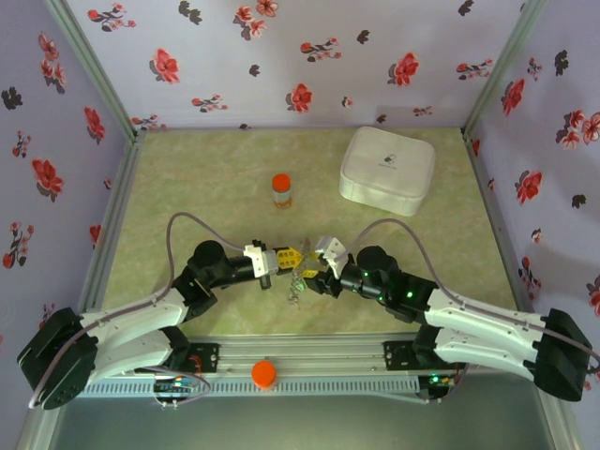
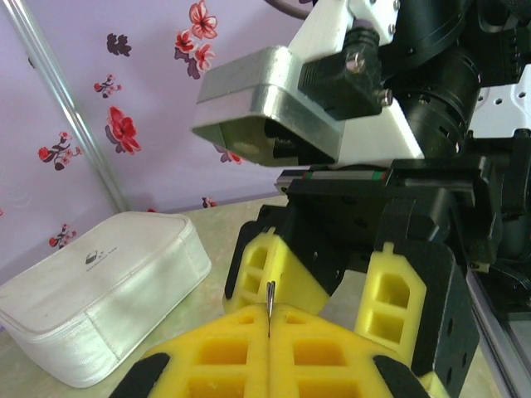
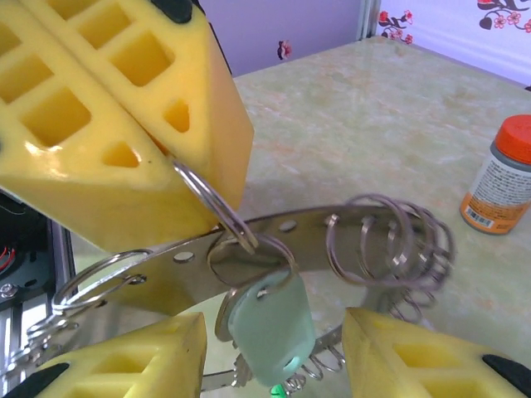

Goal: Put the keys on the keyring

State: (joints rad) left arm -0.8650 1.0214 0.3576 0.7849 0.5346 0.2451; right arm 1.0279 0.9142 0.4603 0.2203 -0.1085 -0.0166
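Enclosure: purple floral walls on three sides, with a pale green marbled table [image 1: 187, 187]. The arms are bolted along its near rail.
Bystanding items: a white square case [image 1: 386, 171] sits far right and an orange-capped bottle [image 1: 281, 190] mid-table. Both are well apart from the work.
Work zone: the two claws meet nose to nose at front centre, so both can act on the same small hardware.
Left gripper [image 2: 270, 332]: the fingers are pressed together, pinching a split ring [image 3: 207, 203] edge-on. A thin metal edge shows in the seam between the pads. I judge this arm to be acting as the vice, keeping the ring steady and presented to the other arm.
Keyring [image 3: 286, 225]: a flat metal band with punched holes, curving between the claws. It appears linked to the pinched split ring. It hangs clear of the table.
Wire loops [image 3: 398, 240]: a cluster of spare loops is strung along the band's far side.
Teal key [image 3: 270, 319]: it dangles from a loop at the band, directly between the right claw's fingers.
Right gripper [image 2: 332, 290]: the jaws are spread, with the yellow fingers [image 3: 415, 356] standing either side of the teal key. No contact with it is evident.
Other keys: none made out.
Step judged: the right arm is placed to take or adjust the teal key while the left arm anchors.
Risk: the key hangs free and may swing or twist if only one finger touches it.
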